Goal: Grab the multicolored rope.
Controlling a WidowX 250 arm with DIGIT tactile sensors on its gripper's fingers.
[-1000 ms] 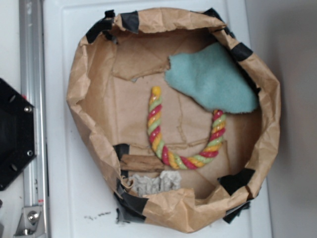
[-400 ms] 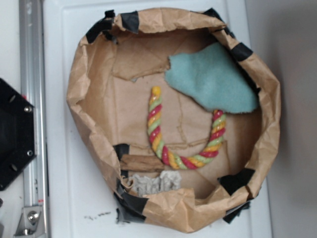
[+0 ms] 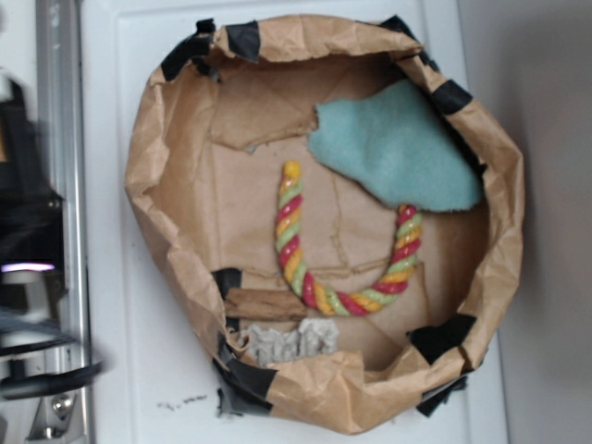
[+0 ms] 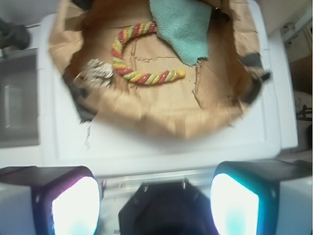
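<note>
Lying on the floor of a crumpled paper bowl (image 3: pixel 148 166), the rope (image 3: pixel 314 291) is seen bent into a U shape. It is made of red, yellow and light green strands twisted together, and it looks shiny. One end is pointed up near the middle of the bowl. The other end is tucked right at the lower edge of a teal cloth (image 3: pixel 393 148), which is spread over the upper right part of the bowl. A small brown piece of wood (image 3: pixel 264 303) is laid just beside the bottom bend of the rope, on its left. A grey lumpy thing (image 3: pixel 287 342) is placed below the wood, close to the bowl's wall. Black tape (image 3: pixel 444 335) is stuck on the paper rim in several spots. The bowl is set on a white bench (image 3: pixel 111 231).

In the wrist view, the rope (image 4: pixel 142 76) is seen far off inside the bowl, next to the cloth. The claw (image 4: pixel 155 208) is held wide apart, with a glowing finger (image 4: pixel 76 208) at each lower corner. Nothing is held between them. The claw is kept outside the bowl, well apart from the rope. At the left edge of the outside view, only a dark blur (image 3: pixel 28 277) is shown.
</note>
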